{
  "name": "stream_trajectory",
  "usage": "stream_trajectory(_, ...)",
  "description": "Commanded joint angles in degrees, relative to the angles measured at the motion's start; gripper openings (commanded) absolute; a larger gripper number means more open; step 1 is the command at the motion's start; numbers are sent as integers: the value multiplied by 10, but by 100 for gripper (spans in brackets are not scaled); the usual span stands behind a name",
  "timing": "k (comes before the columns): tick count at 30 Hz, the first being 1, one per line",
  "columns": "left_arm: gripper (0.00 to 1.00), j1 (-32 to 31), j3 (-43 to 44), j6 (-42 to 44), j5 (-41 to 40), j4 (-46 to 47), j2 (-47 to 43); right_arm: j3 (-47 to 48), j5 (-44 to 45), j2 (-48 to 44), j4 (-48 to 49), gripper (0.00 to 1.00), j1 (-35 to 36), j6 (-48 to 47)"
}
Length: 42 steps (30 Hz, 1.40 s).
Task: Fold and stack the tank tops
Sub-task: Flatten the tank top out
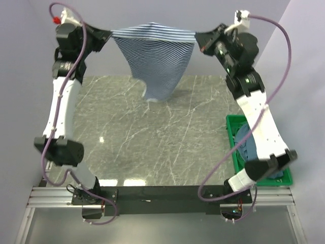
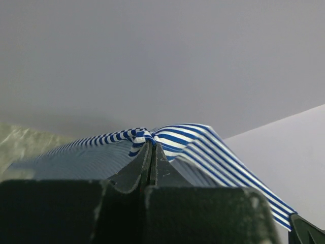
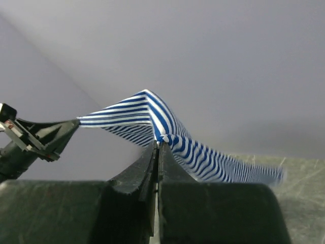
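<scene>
left gripper (image 1: 106, 34) and right gripper (image 1: 198, 36) each clamped on a tiny corner of the striped tank top (image 1: 158, 61), stretched mid-air over the table (image 1: 152, 147); pull any wider and a pinch could slip

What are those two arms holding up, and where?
The striped tank top, stretched in the air: the left gripper and right gripper each pinch one end of its upper edge.

Striped tank top (image 1: 161, 63): soft, thin cloth, matt, draping in loose folds.
Tabletop (image 1: 152, 147): marble-look grey slab, smooth, glossy where light reflects.
Crate (image 1: 232, 147): rigid green plastic, smooth.
Fingers (image 2: 133, 173): dark plastic, matt, faintly scuffed.
</scene>
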Motion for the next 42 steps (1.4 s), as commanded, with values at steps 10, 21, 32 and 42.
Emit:
stream_trajectory(10,1,25,-541,-11,55,59,-311,-580,-14,-283,122,0,-1,98)
stream_trajectory(21,1,-14,-970,-62,32,36,-457,-926,-18,-410,45,0,9,165)
stream_trajectory(32,1,-35,-812,-47,-5,-76,-509,-754,19,-476,-65,0,9,133)
stream_trajectory(42,1,-36,-546,-2,-25,-199,-560,-485,50,-518,-211,0,9,87)
